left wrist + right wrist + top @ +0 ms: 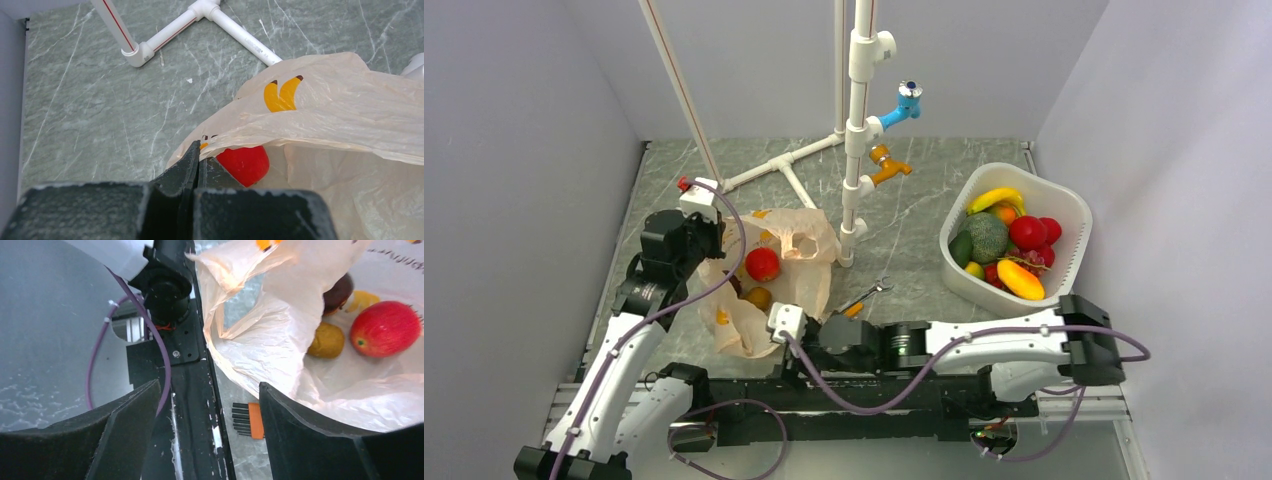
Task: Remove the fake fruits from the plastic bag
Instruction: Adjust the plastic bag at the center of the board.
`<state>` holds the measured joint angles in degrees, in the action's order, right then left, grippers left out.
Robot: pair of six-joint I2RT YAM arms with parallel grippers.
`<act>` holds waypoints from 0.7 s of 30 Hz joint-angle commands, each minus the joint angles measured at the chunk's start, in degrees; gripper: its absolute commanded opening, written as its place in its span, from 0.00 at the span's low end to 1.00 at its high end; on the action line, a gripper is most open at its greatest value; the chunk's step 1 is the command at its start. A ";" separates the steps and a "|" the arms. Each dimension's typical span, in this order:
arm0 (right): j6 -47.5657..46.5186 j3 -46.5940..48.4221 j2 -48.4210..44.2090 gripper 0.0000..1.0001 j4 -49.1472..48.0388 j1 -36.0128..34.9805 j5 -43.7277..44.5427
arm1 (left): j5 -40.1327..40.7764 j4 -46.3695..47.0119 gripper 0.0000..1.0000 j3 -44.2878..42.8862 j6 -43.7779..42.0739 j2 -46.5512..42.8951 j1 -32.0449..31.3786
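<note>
The plastic bag (809,245) lies crumpled on the left of the table, its mouth toward the arms. Inside it I see a red fruit (762,264) and a smaller yellow-brown fruit (758,298). My left gripper (200,152) is shut on the bag's upper edge (340,110), holding it up over the red fruit (245,162). At the bag's near edge my right gripper (209,387) stands open with nothing between its fingers. Past it, inside the bag (270,340), lie the red fruit (385,329), the yellow-brown fruit (326,340) and a dark brown one (337,292).
A white slotted basket (1079,205) at the right holds a banana, a green melon and other fruits. A white pipe stand (856,150) with a blue and an orange tap rises behind the bag. A wrench (869,293) lies beside the bag. A small orange-and-black comb-like piece (248,420) lies under my right gripper.
</note>
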<state>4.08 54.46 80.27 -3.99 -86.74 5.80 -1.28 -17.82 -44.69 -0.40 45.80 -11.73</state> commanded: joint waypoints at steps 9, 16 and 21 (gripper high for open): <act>0.37 -1.24 -8.23 0.59 -8.26 1.02 11.89 | -3.67 5.85 0.00 1.29 -0.79 -3.40 -0.44; -2.85 10.12 7.26 0.37 -8.92 3.11 23.26 | -2.96 8.02 0.00 3.29 -2.68 -6.04 -2.94; -5.01 17.33 18.80 0.34 -6.75 4.13 23.03 | -1.40 7.44 0.00 3.10 -3.12 -5.86 -3.60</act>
<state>1.87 66.94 93.41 -10.39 -83.20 26.37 -3.22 -13.15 -41.41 -2.35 40.32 -14.87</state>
